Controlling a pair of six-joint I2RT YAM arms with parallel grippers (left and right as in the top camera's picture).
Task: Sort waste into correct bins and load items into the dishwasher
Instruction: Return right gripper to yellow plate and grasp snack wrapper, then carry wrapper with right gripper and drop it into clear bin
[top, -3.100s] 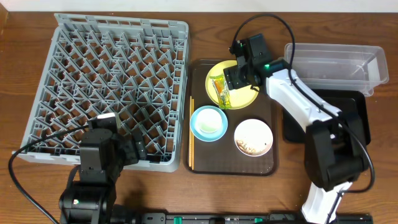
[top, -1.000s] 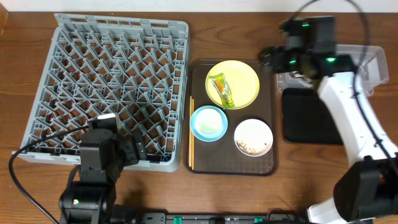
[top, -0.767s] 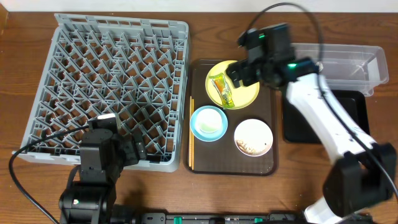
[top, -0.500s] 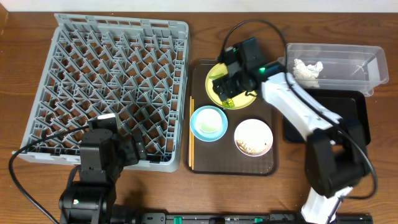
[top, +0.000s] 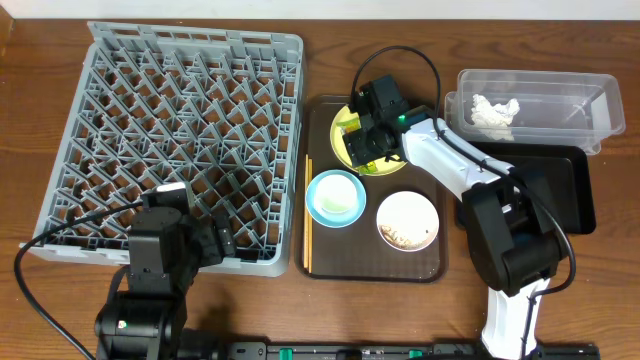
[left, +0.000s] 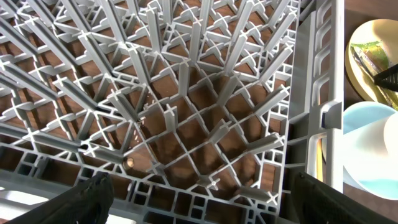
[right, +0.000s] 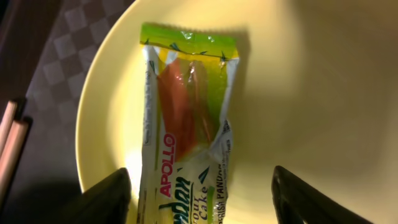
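- Right claw (right: 199, 180) is spread wide above the wrapper (right: 186, 124), one finger on each side of the packet's lower end. I hold nothing, and I cannot tell whether the fingertips touch the plate (right: 298, 93).
- From overhead, my right arm reaches across the brown tray (top: 425, 265) and hides much of the plate at the tray's far end.
- Green-yellow, with a red-orange centre, the wrapper lies flat on the plate's left half. Its long side runs towards my claw.
- Left claw (left: 205, 205) is also wide and holds nothing. It hangs over the near right corner of the rack (left: 186, 112).
- No dishes stand among the rack's pegs. It takes up the left side of the tabletop (top: 610, 300), just beside the brown tray.
- On the brown tray, the blue bowl (top: 335, 197) sits just in front of the plate, and the white bowl (top: 407, 220) is to its right, with crumbs (top: 405, 235) inside.
- The chopsticks (top: 308, 215) lie along the brown tray's left edge, beside the blue bowl.
- The tissue (top: 490, 110) lies in the left end of the tub (top: 580, 100), at the far right of the tabletop.
- The black tray (top: 570, 190) sits just in front of the tub, partly hidden by my right arm.
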